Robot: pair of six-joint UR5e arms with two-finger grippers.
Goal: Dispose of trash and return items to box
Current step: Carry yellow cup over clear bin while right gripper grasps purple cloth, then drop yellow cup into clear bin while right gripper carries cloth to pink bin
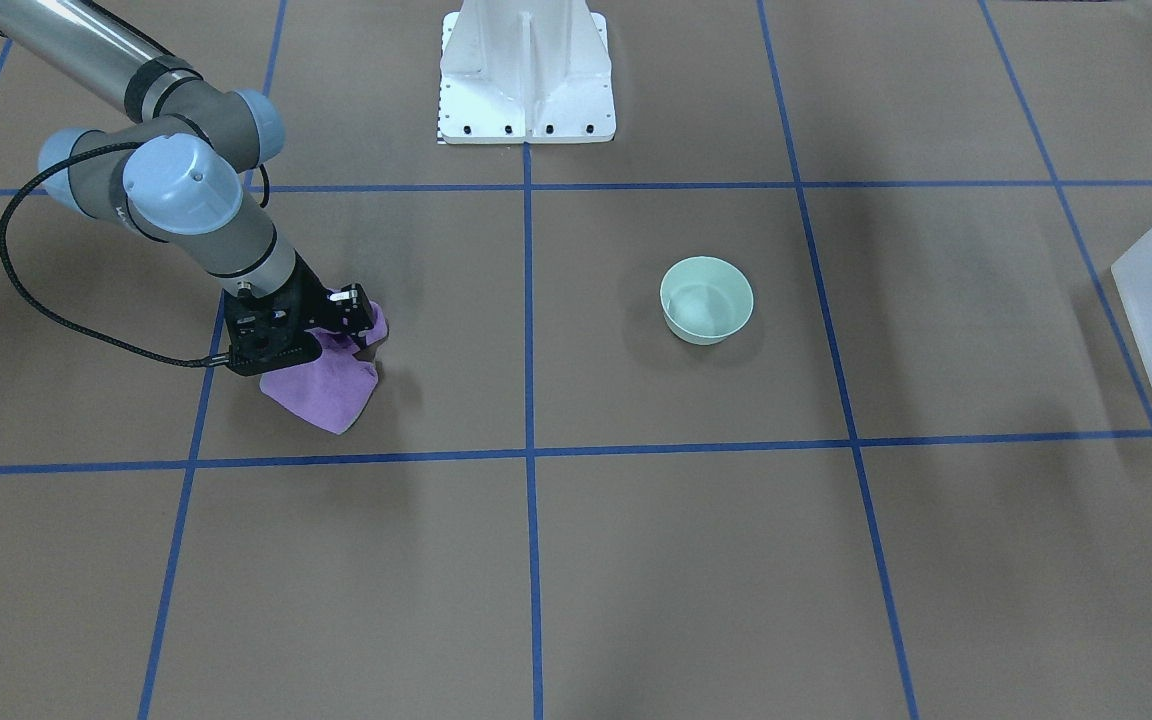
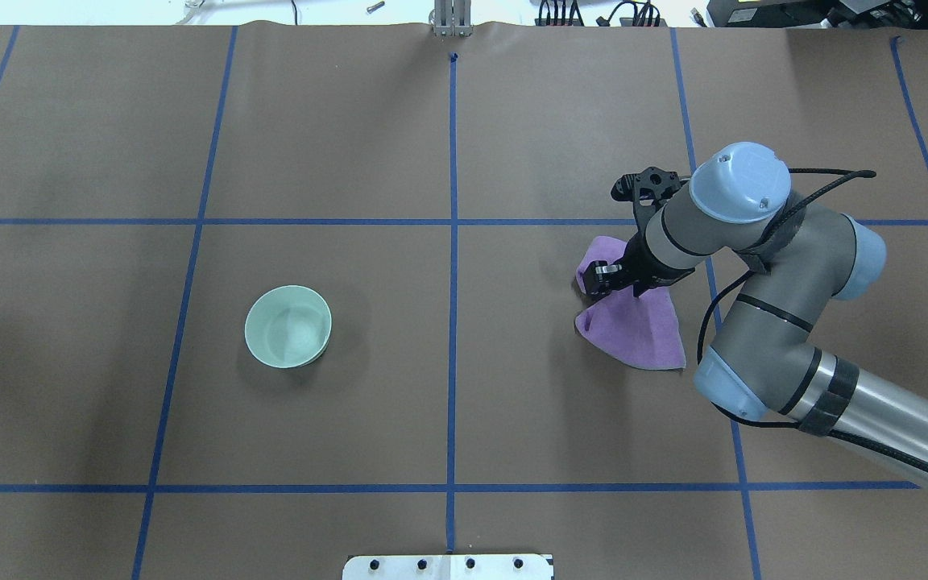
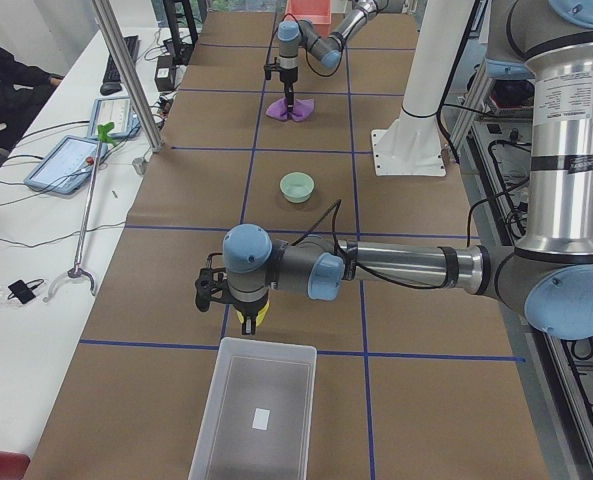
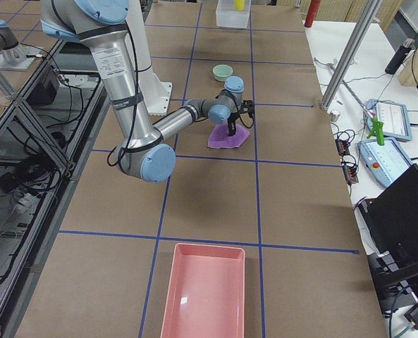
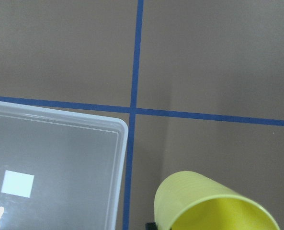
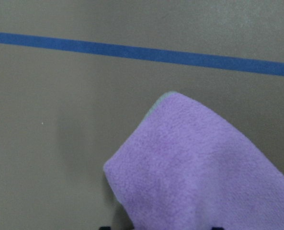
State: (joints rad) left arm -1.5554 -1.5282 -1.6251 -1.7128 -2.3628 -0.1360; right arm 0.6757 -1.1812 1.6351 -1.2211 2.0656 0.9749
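A brown worktop (image 2: 311,121) gridded with blue tape carries the scene. At the end on the robot's left sits the translucent box (image 3: 266,343), a white square showing on its floor. At the opposite end lies a pink tray (image 4: 205,296). The white robot base (image 1: 526,80) stands at mid-edge between them. The right arm reaches over a purple cloth (image 2: 641,334). The right gripper (image 2: 602,278) has its jaws still wide open, closing around a raised fold, while the rest of the cloth lies on the worktop. The mint-green bowl (image 2: 287,326) stands upright in the square just left of the centre tape line, well apart from both cloth and box. The left arm stretches low across the worktop between bowl and box. The left gripper (image 3: 249,303) has its jaws closed on the yellow cup (image 5: 213,203), which hangs tilted just beside the box's short rim, outside it, near a crossing of tape lines.
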